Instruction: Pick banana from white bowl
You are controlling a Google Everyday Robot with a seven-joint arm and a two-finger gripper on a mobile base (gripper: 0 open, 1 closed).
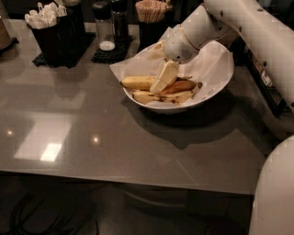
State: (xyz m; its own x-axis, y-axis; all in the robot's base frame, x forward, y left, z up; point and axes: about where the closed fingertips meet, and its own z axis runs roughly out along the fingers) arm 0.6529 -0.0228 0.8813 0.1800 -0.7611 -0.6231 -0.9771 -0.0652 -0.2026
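Observation:
The white bowl (216,87), lined with crinkled white paper, stands at the back right of the grey table. Three bananas lie in it. The banana (136,82) is the plump yellow one at the bowl's left. An orange-toned banana (182,86) lies to its right and a flatter, dark-blotched one (161,97) lies in front. My gripper (161,81) reaches down from the white arm at the upper right into the bowl. Its tip is at the right end of the yellow banana and covers that end.
Behind the bowl stand a dark cup of wooden sticks (150,13), two shakers (105,27) on a black mat and a black caddy of white packets (51,26). My white body (275,193) fills the lower right. The table's front edge (128,178) runs across.

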